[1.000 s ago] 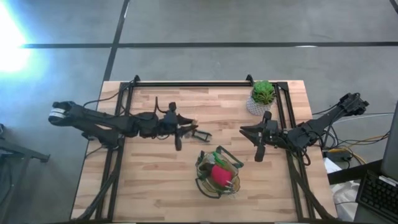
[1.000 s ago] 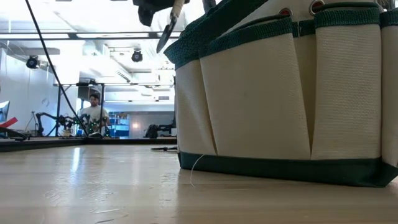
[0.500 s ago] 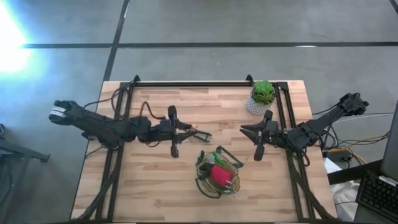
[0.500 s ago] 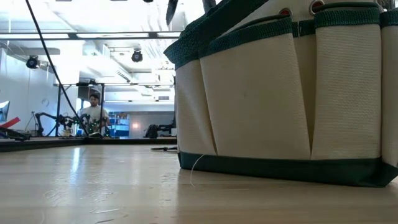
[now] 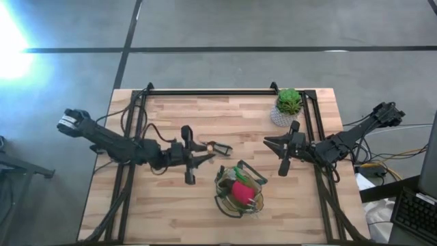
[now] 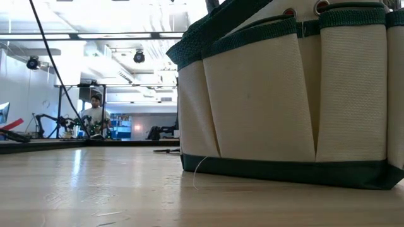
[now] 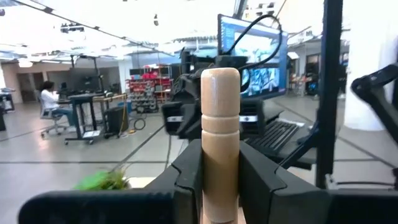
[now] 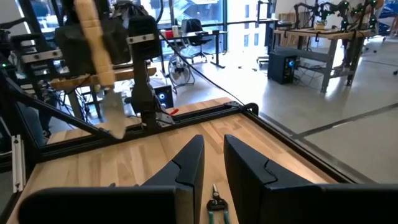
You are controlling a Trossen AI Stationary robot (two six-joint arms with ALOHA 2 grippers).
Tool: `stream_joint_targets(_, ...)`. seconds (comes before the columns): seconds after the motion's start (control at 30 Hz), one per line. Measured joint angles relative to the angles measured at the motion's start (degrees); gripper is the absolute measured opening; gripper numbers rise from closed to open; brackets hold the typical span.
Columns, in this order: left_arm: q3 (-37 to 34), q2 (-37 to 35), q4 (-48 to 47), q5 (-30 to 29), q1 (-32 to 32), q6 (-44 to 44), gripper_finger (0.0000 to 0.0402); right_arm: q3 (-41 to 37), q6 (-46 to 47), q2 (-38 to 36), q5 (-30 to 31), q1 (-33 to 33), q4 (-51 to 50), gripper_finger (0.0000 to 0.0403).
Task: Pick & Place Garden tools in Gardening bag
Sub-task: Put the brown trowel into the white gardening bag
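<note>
My left gripper (image 5: 196, 152) is shut on a wooden-handled garden tool (image 7: 221, 124) above the table, left of the gardening bag (image 5: 239, 190). In the right wrist view the tool (image 8: 93, 37) has its handle up and its grey metal blade (image 8: 115, 118) hanging down. The bag stands on its base near the table's middle, with a red item and a green item inside; it fills the right of the low view (image 6: 284, 94). Green-handled pruners (image 5: 220, 146) lie flat on the table between the two grippers (image 8: 215, 205). My right gripper (image 5: 270, 145) hovers to the right of them, open by a narrow gap and empty. My left gripper pinches the tool's wooden handle (image 7: 221, 186) between its two fingers (image 7: 189, 180), below the handle's rounded free end (image 7: 221, 81). The fingers lie across the handle. The tool is lifted clear of the table, nearly upright, with its blade hanging below.
A green plant in a whitish pot (image 5: 287, 106) stands at the table's far right corner. A black frame rail (image 5: 218, 92) runs along the far edge and down both sides. A person sits far off in the room behind (image 6: 96, 113). Bare wood lies in front of the bag.
My left gripper has gone toward the table's near edge and closer to the bag, keeping its hold on the wooden-handled tool. The tool's blade, seen at the top of the low view a second ago, has left that view. My right arm has kept still.
</note>
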Motion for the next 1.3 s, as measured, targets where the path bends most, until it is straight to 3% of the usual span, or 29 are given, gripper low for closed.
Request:
stream_joint_targets(0.17, 0.0, 4.94, 7.73, -1.75, -3.61, 0.09, 0.0069, 0.0, 0.81, 0.0, -0.23, 0.0, 0.0, 0.0056)
stream_joint_targets(0.37, 0.0, 12.59, 20.13, -8.34, -8.74, 2.2, 0.0069, 0.0, 1.07, 0.0, -0.28, 0.0, 0.0, 0.0056)
stream_joint_targets(0.53, 0.02, 17.74, 28.29, -8.93, -11.73, 2.22, 0.0069, 0.0, 1.07, 0.0, -0.46, 0.0, -0.01, 0.0056)
stream_joint_targets(1.03, 5.68, 28.09, 29.65, -8.87, -16.87, -1.47, 0.0069, 0.0, 1.52, 0.0, -0.52, 0.0, 0.11, 0.0056)
stream_joint_targets(1.3, 5.97, 33.67, 35.98, -9.45, -16.83, -0.48, 0.0069, 0.0, 1.53, 0.0, -0.63, 0.0, 0.21, 0.0056)
